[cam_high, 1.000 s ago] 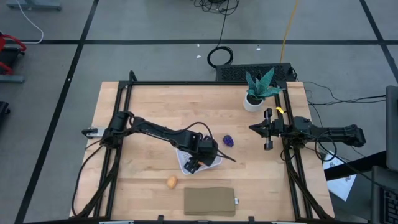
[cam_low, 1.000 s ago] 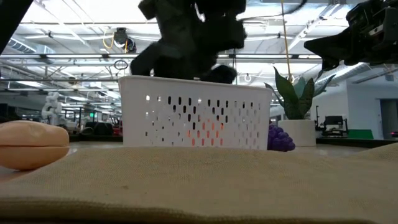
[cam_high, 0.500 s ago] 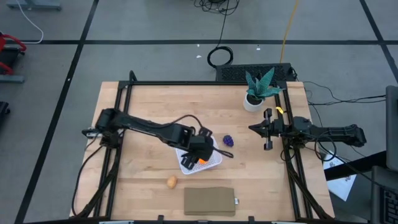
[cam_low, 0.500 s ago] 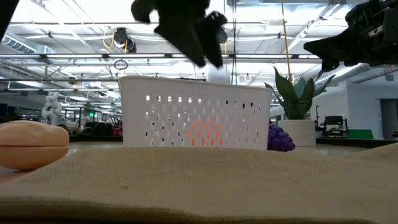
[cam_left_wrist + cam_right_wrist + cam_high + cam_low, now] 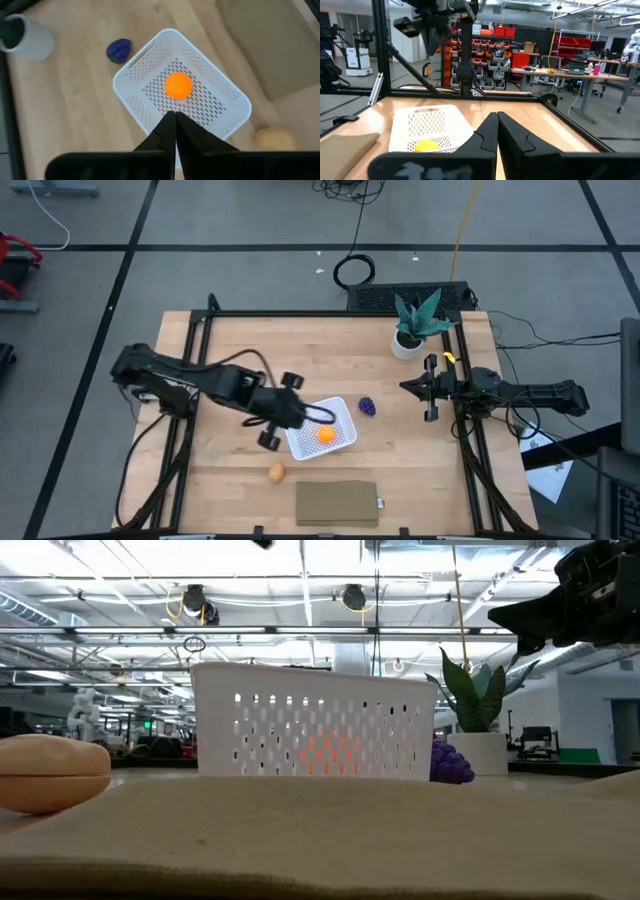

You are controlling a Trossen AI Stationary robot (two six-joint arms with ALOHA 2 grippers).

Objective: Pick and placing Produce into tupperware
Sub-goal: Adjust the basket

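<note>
The white tupperware (image 5: 322, 428) stands on the table's middle, and the orange piece (image 5: 326, 435) rests on its perforated bottom (image 5: 200, 102). The purple piece (image 5: 367, 406) lies on the wood just right of the container. The tan piece (image 5: 276, 472) lies on the wood on its near left. My left gripper (image 5: 297, 414) hangs shut and empty above the container's far-left rim; in its wrist view its shut fingers (image 5: 174, 120) point down at the orange piece (image 5: 178, 85). My right gripper (image 5: 405, 387) waits shut at the right edge.
A flat brown pad (image 5: 337, 503) lies at the near edge, below the container. A potted green plant (image 5: 415, 325) stands at the far right corner. Black rails (image 5: 190, 370) run along the table's left and right sides.
My left gripper has risen out of the tupperware, drawn back toward the table's left edge, and shut empty. The orange piece stays behind on the container's bottom and now shows in full from above.
</note>
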